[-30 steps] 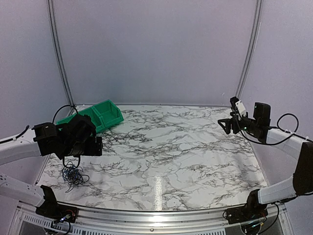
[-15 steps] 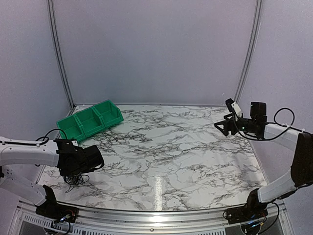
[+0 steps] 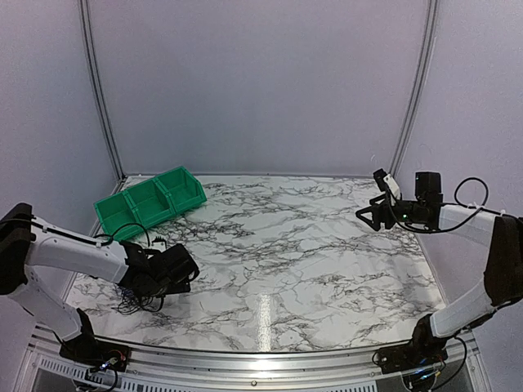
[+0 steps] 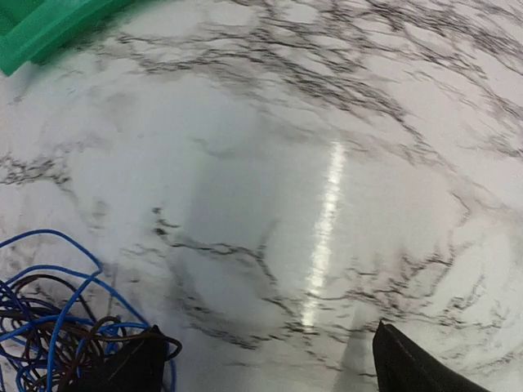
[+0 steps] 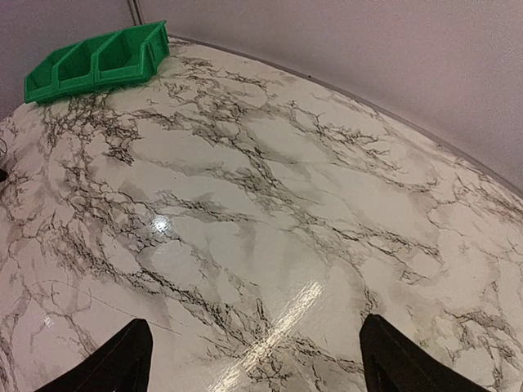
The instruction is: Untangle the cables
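Observation:
The cables (image 4: 49, 335) are a small tangle of thin blue and dark wires, lying on the marble table at the lower left of the left wrist view. One dark loop rests against the left finger (image 4: 122, 371). My left gripper (image 4: 261, 371) is open, low over the table, with only bare marble between its fingers. From above, the tangle (image 3: 135, 304) peeks out under the left arm, behind the left gripper (image 3: 184, 273). My right gripper (image 3: 364, 216) hangs open above the table's far right, away from the cables. In its own view the right gripper (image 5: 257, 363) holds nothing.
A green bin (image 3: 151, 200) with three compartments stands at the back left of the table (image 3: 286, 261); it also shows as the green bin (image 5: 94, 57) in the right wrist view and as a green corner (image 4: 49, 28) in the left wrist view. Grey walls enclose the table.
My left arm has come down from above the tangle, so the cables now lie behind its open fingers. The right gripper has drifted slightly left.

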